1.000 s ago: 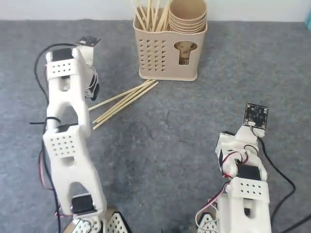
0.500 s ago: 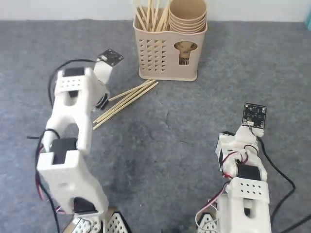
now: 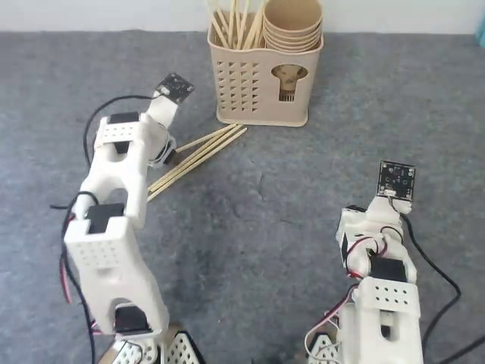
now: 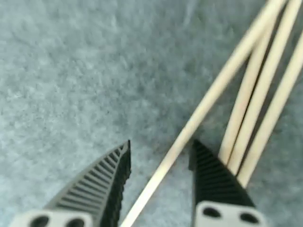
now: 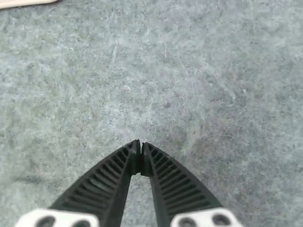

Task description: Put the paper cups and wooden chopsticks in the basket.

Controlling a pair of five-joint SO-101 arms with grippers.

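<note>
The left pincer is standing released, its black jaws apart, and one thin pale wooden chopstick is lying between them on the grey felt cover. More loose chopsticks are lying just beside one jaw. The beige perforated plastic basket, holding the stacked brown paper cups, is standing well beyond this pincer. The right pincer is hanging clenched on nothing.
</note>
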